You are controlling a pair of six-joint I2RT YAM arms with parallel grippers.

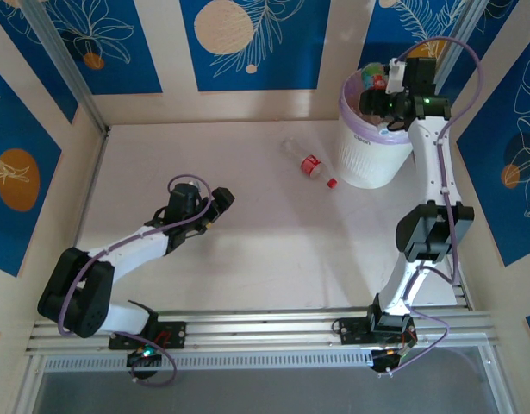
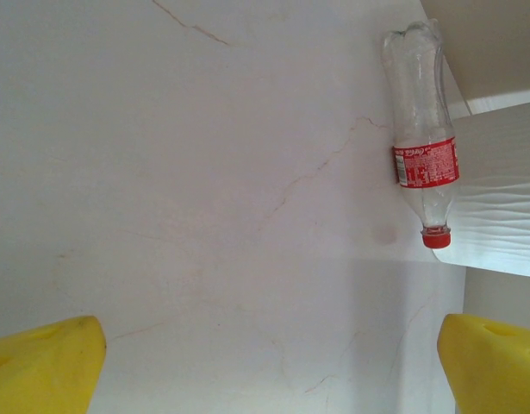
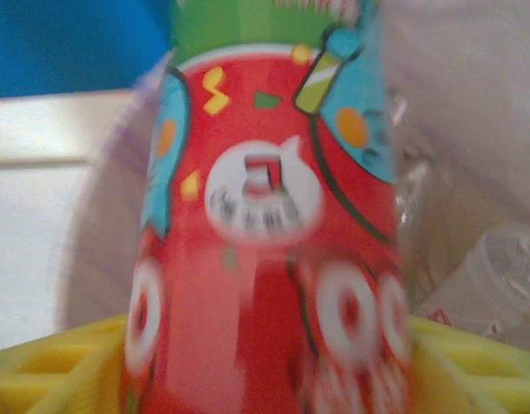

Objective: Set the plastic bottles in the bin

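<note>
Top external view, left to right: the left arm (image 1: 135, 241) reaches out over the desk (image 1: 247, 259). In the left wrist view the left fingers (image 2: 40, 366) are spread wide, one yellow tip in each bottom corner and nothing but desk between them.

Right of that, one bottle (image 1: 308, 162) lies on its side on the desk, cap end towards the bin (image 1: 368, 159) and just beside its base. It's the only one left out as far as the views show.

The bin sits at the back right with the green and red of one bottle showing over it, and some clear plastic is in already. The right arm (image 1: 437, 172) reaches over the rim. In the right wrist view a red-labelled bottle (image 3: 265, 259) stands between the yellow right fingers (image 3: 58, 371), with crumpled clear plastic (image 3: 497, 259) down in the lilac liner behind it. They're letting it go.

Best guess is it's nearly done: this one to drop, then the one on the desk.

Writing:
- **Desk bottle:** red label with white print, too small to read.
- **Bottle over the bin:** white speech bubble, white rings, turquoise and yellow doodles and a green band on top, but the text is smeared.
- **Bin wall:** a small dark word, unreadable.
</note>
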